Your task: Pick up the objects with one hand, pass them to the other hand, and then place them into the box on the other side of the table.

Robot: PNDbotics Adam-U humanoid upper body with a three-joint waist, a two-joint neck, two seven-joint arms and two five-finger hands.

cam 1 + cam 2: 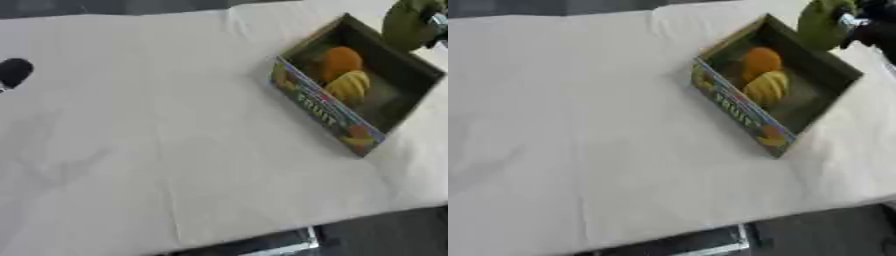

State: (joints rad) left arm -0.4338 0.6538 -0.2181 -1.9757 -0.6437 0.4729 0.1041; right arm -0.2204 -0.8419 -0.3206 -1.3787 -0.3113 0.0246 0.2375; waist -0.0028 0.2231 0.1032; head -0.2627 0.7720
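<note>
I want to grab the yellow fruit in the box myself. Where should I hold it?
Probably from straight above. The yellow fruit lies low inside the box, with walls around it and the orange fruit close beside it, so only its ridged top is free. Pinch across its narrower middle, fingers going into the gaps at its sides.

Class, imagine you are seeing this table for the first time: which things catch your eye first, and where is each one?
The open cardboard fruit box with colourful printed sides stands at the right of the white-covered table, holding a round orange fruit and a ribbed yellow fruit. Above its far corner, the right hand holds a green rounded object. A dark part of the left hand shows at the left edge.
</note>
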